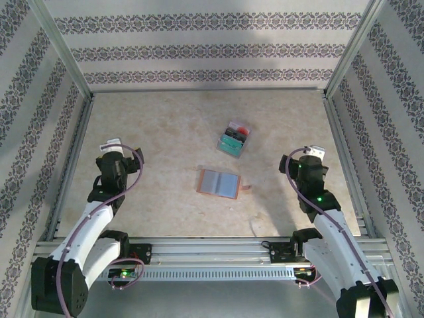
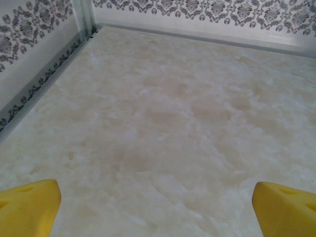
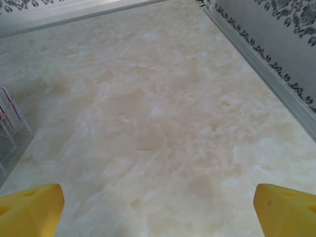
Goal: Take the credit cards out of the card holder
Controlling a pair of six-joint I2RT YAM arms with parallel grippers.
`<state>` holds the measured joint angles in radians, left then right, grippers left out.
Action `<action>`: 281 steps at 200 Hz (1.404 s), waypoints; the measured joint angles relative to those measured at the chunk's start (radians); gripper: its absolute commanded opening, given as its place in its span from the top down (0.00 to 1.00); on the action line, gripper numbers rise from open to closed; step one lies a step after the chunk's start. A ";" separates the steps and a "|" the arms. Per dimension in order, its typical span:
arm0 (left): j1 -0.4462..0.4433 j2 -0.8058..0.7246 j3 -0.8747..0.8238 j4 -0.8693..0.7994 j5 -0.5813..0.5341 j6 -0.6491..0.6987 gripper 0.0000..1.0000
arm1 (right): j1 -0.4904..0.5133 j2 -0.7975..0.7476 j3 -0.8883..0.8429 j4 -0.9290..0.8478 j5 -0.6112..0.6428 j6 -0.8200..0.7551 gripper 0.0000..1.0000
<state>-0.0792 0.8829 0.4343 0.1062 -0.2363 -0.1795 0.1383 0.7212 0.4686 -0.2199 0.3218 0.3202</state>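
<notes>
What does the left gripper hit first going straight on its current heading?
Probably the bare table top: the left gripper points down at it, jaws open, nothing lying in that line. Depth unclear; a flatter path reaches the patterned back wall.

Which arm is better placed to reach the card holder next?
Right, likely. The right gripper sits slightly nearer the open card holder than the left gripper, and the tab faces its side. Both are open and empty.

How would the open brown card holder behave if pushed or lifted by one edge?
The card holder lies flat and open on the table, so a push would probably slide it rather than tip it. Being a folding wallet, it would likely flop at its fold if lifted by one edge. It looks thin, probably light.
</notes>
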 measured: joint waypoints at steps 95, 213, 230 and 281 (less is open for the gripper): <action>0.155 0.261 -0.033 0.347 0.238 0.072 0.01 | -0.025 0.042 -0.112 0.275 0.054 0.019 0.02; 0.206 0.494 -0.132 0.693 0.451 0.075 0.01 | -0.026 0.251 -0.112 0.539 0.037 -0.196 0.02; 0.206 0.520 -0.132 0.739 0.480 0.079 0.01 | -0.031 0.272 -0.112 0.565 0.037 -0.205 0.02; 0.206 0.654 -0.131 0.868 0.566 0.103 0.01 | -0.039 0.336 -0.146 0.629 0.040 -0.220 0.02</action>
<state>0.1265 1.5368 0.3031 0.9745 0.3294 -0.0765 0.0990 1.0569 0.3222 0.4088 0.3618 0.1001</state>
